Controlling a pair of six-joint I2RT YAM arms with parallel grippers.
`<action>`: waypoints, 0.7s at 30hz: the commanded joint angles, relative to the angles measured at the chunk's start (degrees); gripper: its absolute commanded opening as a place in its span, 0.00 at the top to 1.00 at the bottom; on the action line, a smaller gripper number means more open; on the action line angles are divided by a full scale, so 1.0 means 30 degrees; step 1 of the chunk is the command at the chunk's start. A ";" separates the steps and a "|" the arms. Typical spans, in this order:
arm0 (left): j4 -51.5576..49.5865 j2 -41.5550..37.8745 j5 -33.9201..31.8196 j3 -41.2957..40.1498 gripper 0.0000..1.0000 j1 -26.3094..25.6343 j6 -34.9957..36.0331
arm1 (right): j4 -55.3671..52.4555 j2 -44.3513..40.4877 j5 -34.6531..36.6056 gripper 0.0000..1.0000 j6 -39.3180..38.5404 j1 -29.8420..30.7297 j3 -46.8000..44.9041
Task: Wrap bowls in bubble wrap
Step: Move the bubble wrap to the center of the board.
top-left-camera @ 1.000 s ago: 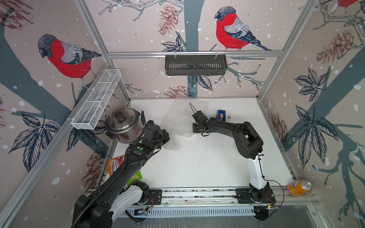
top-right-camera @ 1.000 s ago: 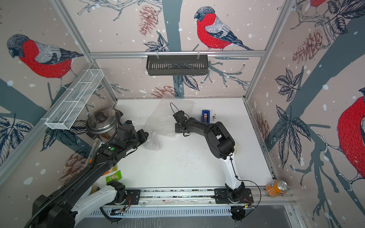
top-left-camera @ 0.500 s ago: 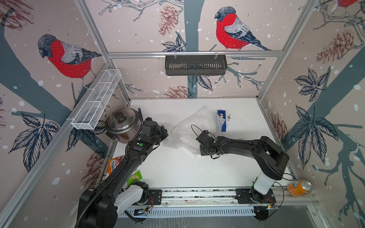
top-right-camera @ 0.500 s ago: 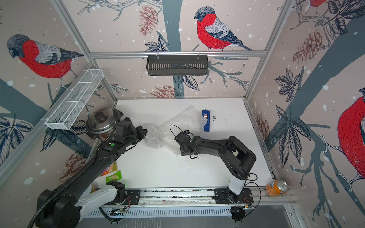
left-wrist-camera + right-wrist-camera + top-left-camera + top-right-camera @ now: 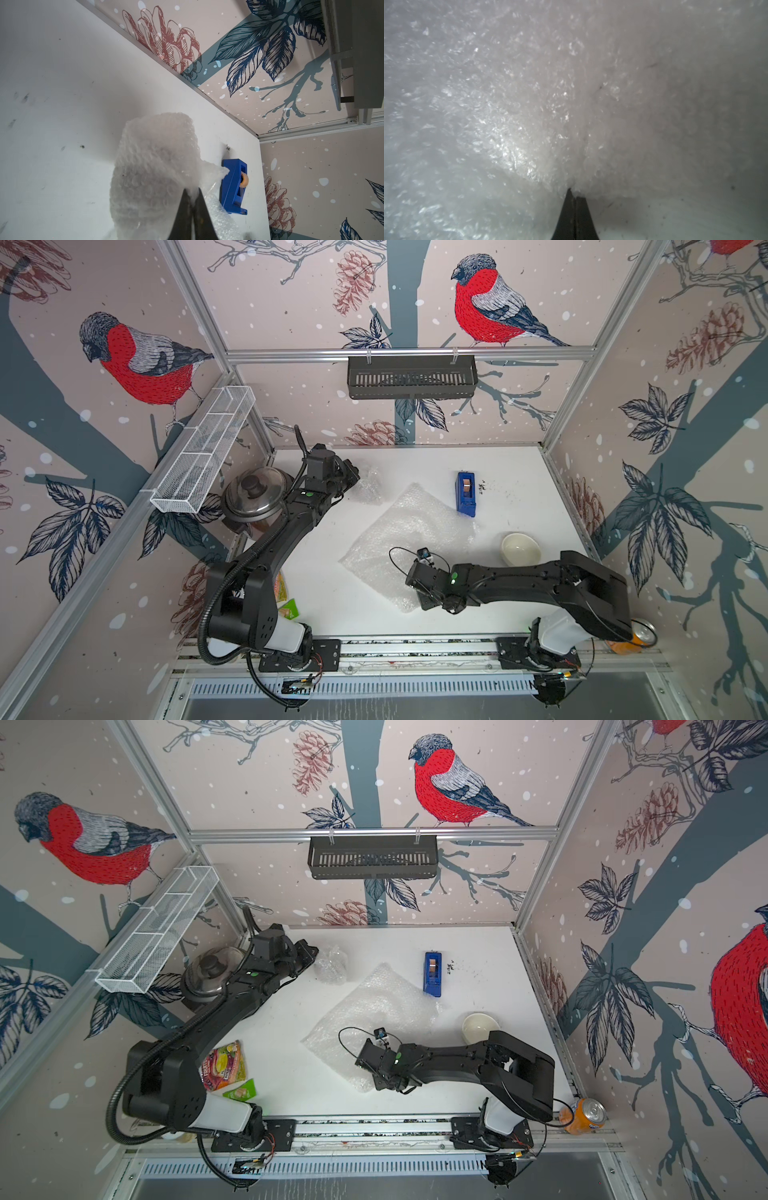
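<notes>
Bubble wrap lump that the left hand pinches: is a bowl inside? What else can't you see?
- Bubble wrap lump: left wrist view, cloudy wrap hides its inside; too small in both top views.
- Right hand: both top views, its own wrist covers the fingertips.
- Bubble wrap sheet: right wrist view, blurred, fills the picture.
- Cream bowl: in a top view, the right arm covers its near edge.
- Orange can: in a top view, half behind the right arm.

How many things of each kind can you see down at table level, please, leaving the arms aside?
Bubble wrap: 2, flat sheet and bundle
Bowl in plain sight: 1
Tape dispenser: 1
Lidded cooker: 1
Snack packets: 2, red packet and green packet
Drink can: 1
Total: 8
</notes>
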 commanded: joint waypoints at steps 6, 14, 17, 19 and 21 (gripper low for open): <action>0.5173 0.4661 0.1864 0.0861 1.00 0.0868 -0.1711 | 0.0288 -0.0769 -0.1788 0.99 -0.0033 0.1186 -0.0871; 0.5243 0.3912 0.0202 -0.1841 1.00 0.1130 -0.1466 | -0.1141 -0.1396 -0.1280 0.97 -0.0751 0.0653 -0.1511; 0.3889 0.3746 -0.0919 -0.1914 1.00 0.1175 -0.1193 | -0.1752 -0.2239 -0.0675 0.78 -0.0668 0.0387 -0.1449; 0.2912 0.3835 -0.1372 -0.1767 1.00 0.1197 -0.1092 | -0.1934 -0.2928 -0.0320 0.68 -0.0449 0.0328 -0.1402; 0.2037 0.3842 -0.1978 -0.1736 0.93 0.1197 -0.1286 | -0.2030 -0.3674 0.0033 0.57 -0.0159 0.0297 -0.1395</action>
